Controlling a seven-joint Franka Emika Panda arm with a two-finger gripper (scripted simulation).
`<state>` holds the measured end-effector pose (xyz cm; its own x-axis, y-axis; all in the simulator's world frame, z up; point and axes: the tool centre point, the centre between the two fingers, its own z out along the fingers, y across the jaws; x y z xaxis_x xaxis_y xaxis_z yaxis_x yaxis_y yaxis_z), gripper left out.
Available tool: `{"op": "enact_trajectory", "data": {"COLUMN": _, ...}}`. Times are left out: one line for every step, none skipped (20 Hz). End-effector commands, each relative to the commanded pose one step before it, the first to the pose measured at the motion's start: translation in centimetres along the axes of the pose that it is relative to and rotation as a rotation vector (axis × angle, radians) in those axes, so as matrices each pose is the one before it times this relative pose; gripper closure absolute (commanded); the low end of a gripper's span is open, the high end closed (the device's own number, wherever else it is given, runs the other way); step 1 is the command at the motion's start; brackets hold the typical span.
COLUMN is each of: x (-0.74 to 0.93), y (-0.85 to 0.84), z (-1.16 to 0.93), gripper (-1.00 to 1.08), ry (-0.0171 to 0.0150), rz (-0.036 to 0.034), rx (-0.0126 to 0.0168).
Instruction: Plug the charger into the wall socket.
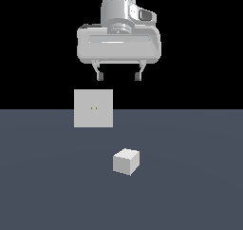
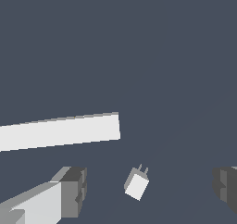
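Note:
The charger (image 1: 126, 161) is a small off-white cube resting on the dark grey floor. In the wrist view the charger (image 2: 136, 184) shows two thin prongs on one side. The wall socket (image 1: 93, 108) is a flat upright light-grey plate with two tiny orange holes, behind the cube and toward the exterior view's left. In the wrist view the wall socket (image 2: 60, 132) appears as a pale bar seen edge-on. My gripper (image 1: 118, 76) hangs high above both, open, with nothing between its fingers (image 2: 74, 190).
The dark grey floor (image 1: 190, 186) stretches flat around both objects. Behind it is a black background.

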<state>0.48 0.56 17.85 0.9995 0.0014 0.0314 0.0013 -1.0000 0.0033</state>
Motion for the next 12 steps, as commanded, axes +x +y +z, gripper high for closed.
{"op": "enact_trajectory", "data": {"x": -0.501, "y": 0.181, "z": 0.488, "gripper": -0.92, "ry": 0.00547, "rz": 0.02197, "rx": -0.00181}}
{"op": "enact_trajectory", "data": {"x": -0.251, "y": 0.091, "z": 0.242, "gripper": -0.92, "ry": 0.00307, "rz": 0.01134, "rx": -0.00093}}
{"op": "enact_trajectory", "data": {"x": -0.276, "y": 0.1, "z": 0.266, "gripper": -0.92, "ry": 0.00337, "rz": 0.01245, "rx": -0.00102}}
{"op": "enact_trajectory", "data": {"x": -0.3, "y": 0.109, "z": 0.289, "gripper": -0.92, "ry": 0.00367, "rz": 0.01357, "rx": -0.00111}}
{"op": "enact_trajectory", "data": {"x": -0.324, "y": 0.117, "z": 0.313, "gripper": -0.92, "ry": 0.00397, "rz": 0.01468, "rx": -0.00121}}
{"op": "enact_trajectory", "data": {"x": -0.348, "y": 0.125, "z": 0.337, "gripper": -0.92, "ry": 0.00428, "rz": 0.01579, "rx": -0.0013}}
{"op": "enact_trajectory", "data": {"x": -0.372, "y": 0.133, "z": 0.361, "gripper": -0.92, "ry": 0.00457, "rz": 0.01687, "rx": -0.00139}}
{"op": "enact_trajectory", "data": {"x": -0.394, "y": 0.141, "z": 0.383, "gripper": -0.92, "ry": 0.00485, "rz": 0.01791, "rx": -0.00148}}
{"op": "enact_trajectory", "data": {"x": -0.415, "y": 0.147, "z": 0.404, "gripper": -0.92, "ry": 0.00511, "rz": 0.01887, "rx": -0.00156}}
{"op": "enact_trajectory", "data": {"x": -0.434, "y": 0.154, "z": 0.424, "gripper": -0.92, "ry": 0.00536, "rz": 0.01977, "rx": -0.00163}}
{"op": "enact_trajectory", "data": {"x": -0.452, "y": 0.16, "z": 0.443, "gripper": -0.92, "ry": 0.00559, "rz": 0.02062, "rx": -0.00171}}
{"op": "enact_trajectory", "data": {"x": -0.467, "y": 0.165, "z": 0.46, "gripper": -0.92, "ry": 0.00579, "rz": 0.02137, "rx": -0.00178}}
